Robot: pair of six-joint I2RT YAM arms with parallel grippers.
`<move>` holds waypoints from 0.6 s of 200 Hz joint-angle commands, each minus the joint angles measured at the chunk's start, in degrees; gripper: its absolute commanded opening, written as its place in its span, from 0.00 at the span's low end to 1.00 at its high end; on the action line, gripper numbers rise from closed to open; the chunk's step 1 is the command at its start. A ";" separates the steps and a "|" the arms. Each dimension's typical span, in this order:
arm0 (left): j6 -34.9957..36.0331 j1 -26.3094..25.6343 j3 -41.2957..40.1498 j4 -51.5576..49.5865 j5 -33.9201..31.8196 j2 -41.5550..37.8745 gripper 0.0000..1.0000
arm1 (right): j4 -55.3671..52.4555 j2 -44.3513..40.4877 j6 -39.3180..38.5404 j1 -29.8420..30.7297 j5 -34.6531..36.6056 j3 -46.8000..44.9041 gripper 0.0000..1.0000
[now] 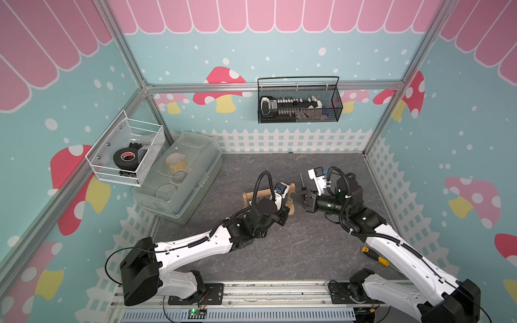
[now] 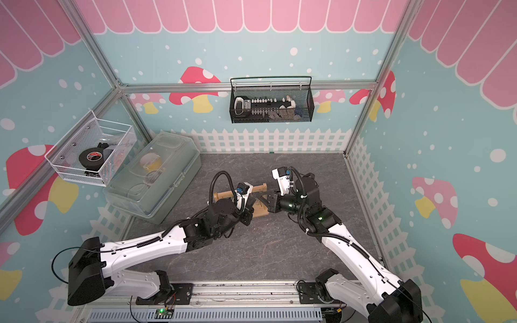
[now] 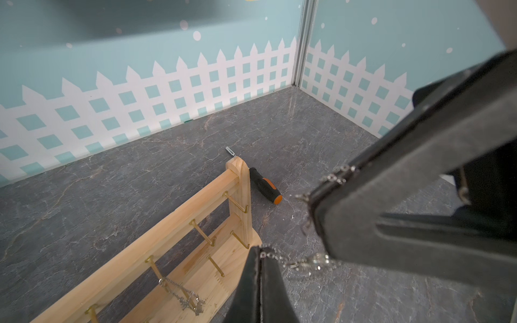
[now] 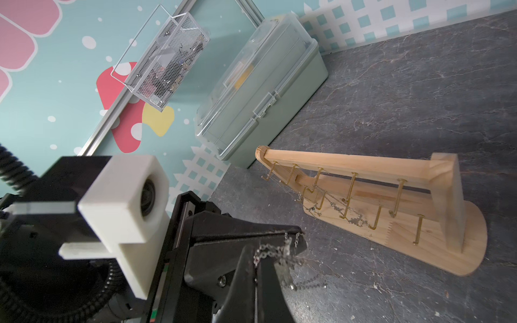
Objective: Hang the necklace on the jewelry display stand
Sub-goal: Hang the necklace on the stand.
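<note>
The necklace (image 3: 296,263), a thin silver chain, stretches between my two grippers just off the end of the jewelry display stand (image 3: 195,207). My left gripper (image 3: 260,250) is shut on one part of the chain. My right gripper (image 4: 256,258) is shut on another part, and some chain lies over the left gripper's tip. The necklace (image 4: 270,249) dangles well above the table. The light-wood jewelry display stand (image 4: 363,167) has rows of gold pegs, and another silver chain (image 4: 335,207) hangs on them. In both top views the two grippers meet at the stand's (image 1: 253,195) right end.
A black-and-orange screwdriver (image 3: 264,184) lies on the table behind the stand. A yellow-handled screwdriver (image 1: 375,256) lies beside the right arm. A clear lidded box (image 1: 181,176) stands at the left, with a white wire basket (image 1: 126,153) above it. A black mesh basket (image 1: 299,103) hangs on the back wall.
</note>
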 commanded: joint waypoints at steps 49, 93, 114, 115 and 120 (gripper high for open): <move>2.66 0.50 5.63 -3.23 -2.85 3.10 0.00 | 0.57 0.72 -4.25 0.11 9.45 0.04 0.00; 2.87 2.09 8.47 -5.16 -0.62 6.08 0.00 | 0.46 2.56 -6.97 -0.15 14.69 -0.47 0.01; 3.05 2.93 9.18 -5.39 0.50 7.30 0.00 | 1.00 3.76 -7.57 -0.31 15.35 -0.54 0.01; 3.05 2.99 9.23 -5.43 0.50 7.35 0.00 | 0.99 3.82 -7.57 -0.28 15.36 -0.54 0.01; 3.09 3.17 9.28 -5.37 0.71 7.66 0.00 | 1.31 4.02 -7.73 -0.27 15.53 -0.66 0.01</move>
